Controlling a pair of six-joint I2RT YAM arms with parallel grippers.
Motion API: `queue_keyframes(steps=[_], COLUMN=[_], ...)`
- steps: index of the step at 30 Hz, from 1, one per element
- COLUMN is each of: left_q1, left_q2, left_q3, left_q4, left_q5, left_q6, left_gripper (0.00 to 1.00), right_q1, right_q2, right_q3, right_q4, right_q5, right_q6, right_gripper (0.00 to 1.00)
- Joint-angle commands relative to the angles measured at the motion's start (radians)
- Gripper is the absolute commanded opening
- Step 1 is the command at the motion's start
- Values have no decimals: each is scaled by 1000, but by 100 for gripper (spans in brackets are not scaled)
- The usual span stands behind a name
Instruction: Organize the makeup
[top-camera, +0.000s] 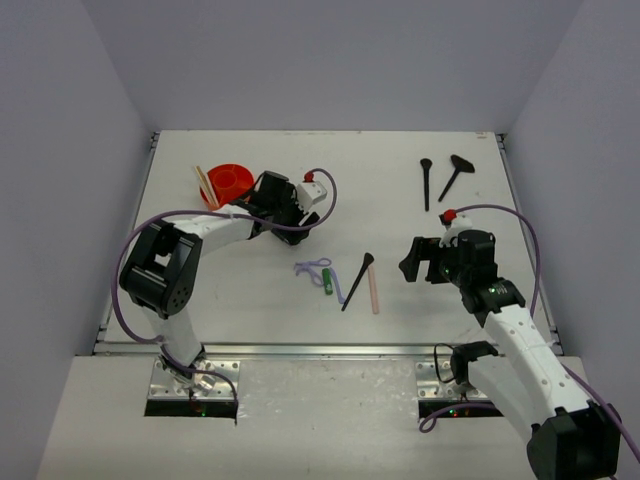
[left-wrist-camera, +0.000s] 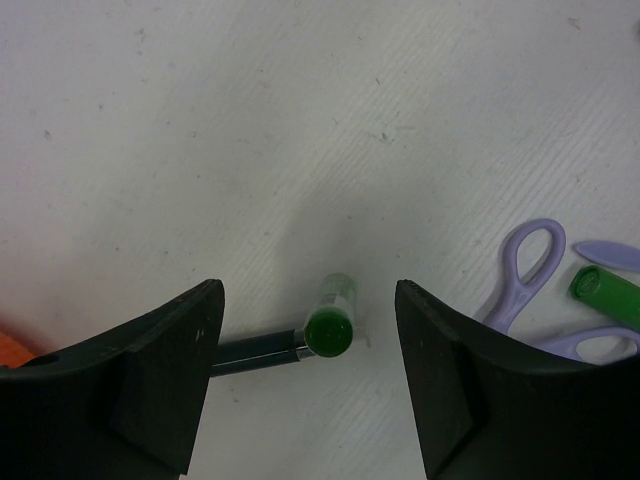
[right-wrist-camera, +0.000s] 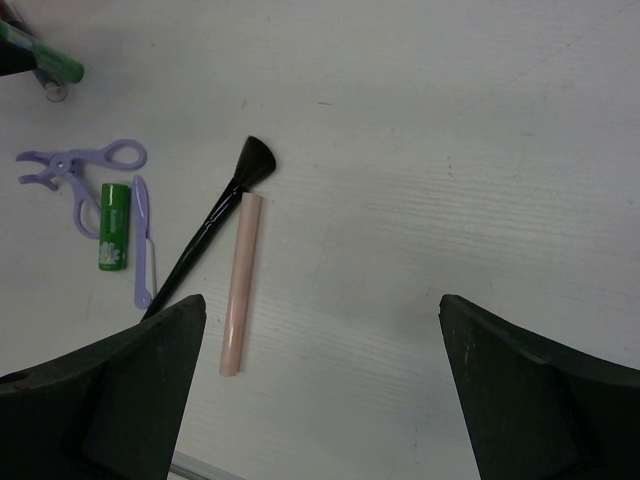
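Looks like we're mid-sort here, with most of the makeup not yet put away. Far left on the white table (top-camera: 400, 330) is the round orange plastic tub (top-camera: 228, 182). The thin pale sticks (top-camera: 203, 186) sit at its left edge, can't tell if they're properly inside.

Just right of the tub hangs the left gripper (left-wrist-camera: 308, 300), fingers apart and clamping nothing. Its wrist view shows a small green tube in the gap, clear of both pads, with a separate dark stick running off toward one finger. I honestly can't tell if it's lying on the table or touching that finger. My guess is the tube in the gap is the piece being dealt with, so the next move would be closing on it squarely and carrying it over the tub rim.

Middle of the table has the loose bunch: the lilac plastic looped tool (top-camera: 313, 267), a small green tube (top-camera: 328, 280) right beside it, then a long black flared-head brush (top-camera: 357, 282) and a pale pink stick (top-camera: 374, 289) side by side. The right gripper (right-wrist-camera: 320, 305) hovers near these, jaws wide and empty. Two more black flared brushes (top-camera: 426, 185) lie close together at the back right.

Writing-wise: the green tube has a small pale print near one end, too small to read, and I see no brand on anything else
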Motion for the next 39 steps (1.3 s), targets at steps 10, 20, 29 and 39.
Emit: queue_keyframes(steps=[10,20,29,39], left_q1=[-16,-17,-19,-19], left_q2=[-11,-3,-7,21], left_q3=[21,12,-2,1], left_q4=[9,-1,-5,-5], left_q5=[-27,-24,-26,-44], left_q6=[-27,-36,-34,-30], left_gripper=[61,50,49,37], right_q1=[2,2,2,2], right_q2=[-23,-38,-38,-39], right_q3=[6,5,6,5], right_q4=[29,26,30,31], right_q5=[29,29,38,47], right_q6=[-22,-21,-24,-28], right_gripper=[99,99,99,99])
